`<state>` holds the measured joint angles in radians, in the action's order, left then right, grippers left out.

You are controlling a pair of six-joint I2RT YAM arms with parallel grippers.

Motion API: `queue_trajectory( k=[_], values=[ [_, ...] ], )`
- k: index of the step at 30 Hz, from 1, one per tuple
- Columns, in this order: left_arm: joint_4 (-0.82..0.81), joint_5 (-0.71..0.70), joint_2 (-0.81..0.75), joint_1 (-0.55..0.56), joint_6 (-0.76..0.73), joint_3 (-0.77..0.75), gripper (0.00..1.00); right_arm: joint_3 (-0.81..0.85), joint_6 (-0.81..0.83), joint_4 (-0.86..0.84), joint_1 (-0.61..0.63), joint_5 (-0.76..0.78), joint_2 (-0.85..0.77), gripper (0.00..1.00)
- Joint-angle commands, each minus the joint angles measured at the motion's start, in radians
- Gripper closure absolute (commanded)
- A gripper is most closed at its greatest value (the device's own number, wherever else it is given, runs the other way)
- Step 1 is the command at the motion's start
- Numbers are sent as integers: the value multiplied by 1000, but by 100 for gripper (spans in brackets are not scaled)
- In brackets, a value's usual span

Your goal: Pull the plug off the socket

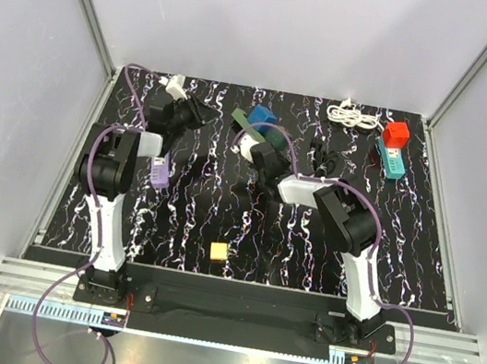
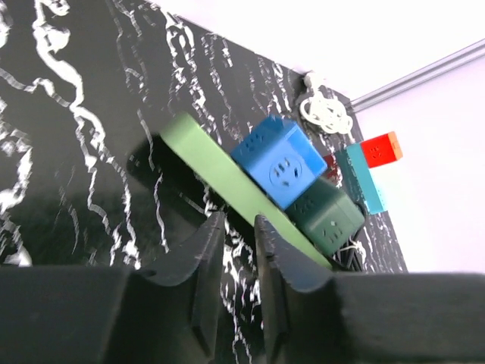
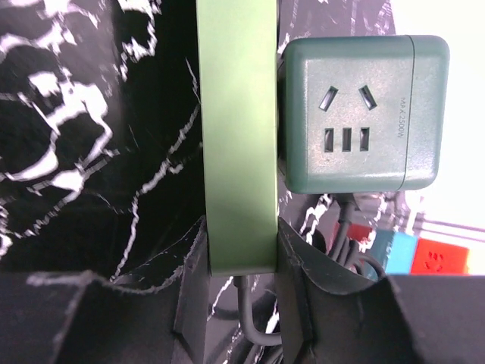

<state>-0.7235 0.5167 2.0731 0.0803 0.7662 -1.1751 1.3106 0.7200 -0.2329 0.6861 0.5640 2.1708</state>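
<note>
A flat light-green power strip (image 3: 236,136) lies at the back middle of the table (image 1: 219,215). A dark green cube socket (image 3: 356,114) and a blue cube socket (image 2: 276,159) are plugged into its side. My right gripper (image 3: 239,243) is shut on the strip's near end, where its grey cord (image 3: 246,318) comes out. In the left wrist view the strip (image 2: 220,171) runs diagonally just past my left gripper (image 2: 239,227), whose jaws stand a narrow gap apart with only table between them. From above, the left gripper (image 1: 208,113) is left of the strip (image 1: 240,118) and the right gripper (image 1: 254,146) is at its near end.
A red cube socket (image 1: 397,133) on a teal strip (image 1: 389,160) and a coiled white cable (image 1: 353,116) lie at the back right. A black cord bundle (image 1: 327,159) sits beside the right arm. A yellow cube (image 1: 218,252) is at the front middle, and a purple block (image 1: 161,173) by the left arm.
</note>
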Motion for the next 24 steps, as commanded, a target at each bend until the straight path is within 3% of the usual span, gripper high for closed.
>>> queue_trajectory(
  k=[1,12,24],
  values=[
    [-39,63,42,1,45,-98,75,-77,21,-71,10,71,-19,100],
    [-54,75,196,68,139,-254,82,-264,78,-221,70,85,-74,100],
    [19,13,252,124,114,-314,81,-321,124,-315,122,168,-57,100]
  ],
)
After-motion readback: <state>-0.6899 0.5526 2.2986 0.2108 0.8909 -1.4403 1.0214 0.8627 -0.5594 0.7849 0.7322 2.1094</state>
